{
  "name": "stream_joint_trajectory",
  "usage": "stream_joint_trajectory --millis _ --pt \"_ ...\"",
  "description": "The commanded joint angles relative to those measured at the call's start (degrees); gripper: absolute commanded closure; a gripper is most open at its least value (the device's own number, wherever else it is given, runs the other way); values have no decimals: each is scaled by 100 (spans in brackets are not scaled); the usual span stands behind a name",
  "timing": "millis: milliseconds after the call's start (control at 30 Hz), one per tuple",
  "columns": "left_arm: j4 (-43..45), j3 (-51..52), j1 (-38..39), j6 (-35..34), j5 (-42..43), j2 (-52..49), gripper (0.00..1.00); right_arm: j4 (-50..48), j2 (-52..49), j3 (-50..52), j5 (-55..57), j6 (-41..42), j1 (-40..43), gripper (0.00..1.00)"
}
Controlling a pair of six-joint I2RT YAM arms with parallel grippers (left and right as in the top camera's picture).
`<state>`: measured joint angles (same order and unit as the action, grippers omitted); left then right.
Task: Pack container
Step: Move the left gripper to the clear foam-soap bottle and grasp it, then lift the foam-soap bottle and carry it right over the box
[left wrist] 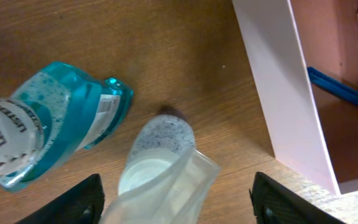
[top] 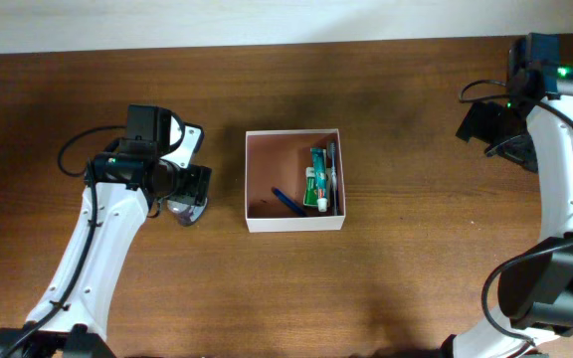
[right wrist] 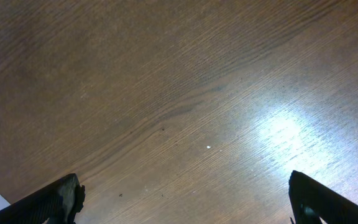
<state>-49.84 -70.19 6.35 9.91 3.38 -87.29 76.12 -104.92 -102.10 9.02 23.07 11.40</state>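
Left wrist view: my left gripper (left wrist: pixel 178 200) gapes wide astride the clear bottle (left wrist: pixel 160 155) — closing off-centre could knock the blue mouthwash bottle (left wrist: pixel 55 130) at ten o'clock.

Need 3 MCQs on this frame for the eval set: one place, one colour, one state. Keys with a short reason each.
1. The teal see-through plastic mouthwash bottle lies:
A) inside the white-walled square container
B) on the wooden table, outside the container
C) between the right arm's fingers

2. The thin pen in the container is:
A) blue
B) red
C) yellow

3. The right gripper is:
A) open over bare wood
B) shut on a bottle
C) shut on the pen

Key:
1 B: it lies on wood beside the container's outer wall.
2 A: it shows blue against the reddish-brown floor.
3 A: its fingers stand wide apart with only table between them.
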Motion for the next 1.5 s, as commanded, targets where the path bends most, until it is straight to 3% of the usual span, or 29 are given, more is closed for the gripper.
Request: stream_joint_trajectory --millis 0,367,567,1033,1333,1467 --pt "57 -98 0 92 -173 -26 29 0 42 -44 72 -31 26 2" --pt "87 -98 0 92 -173 -26 51 0 42 -44 70 -31 26 2" --pt "90 -98 0 92 -173 -26 54 0 42 -44 72 -31 26 2" --pt "125 -101 0 92 -170 -24 82 0 42 -44 72 -31 26 2" --pt "127 -107 0 90 -170 15 83 -2 42 -44 72 -31 26 2" --pt "129 -199 0 90 -168 144 91 0 42 -44 72 -31 26 2"
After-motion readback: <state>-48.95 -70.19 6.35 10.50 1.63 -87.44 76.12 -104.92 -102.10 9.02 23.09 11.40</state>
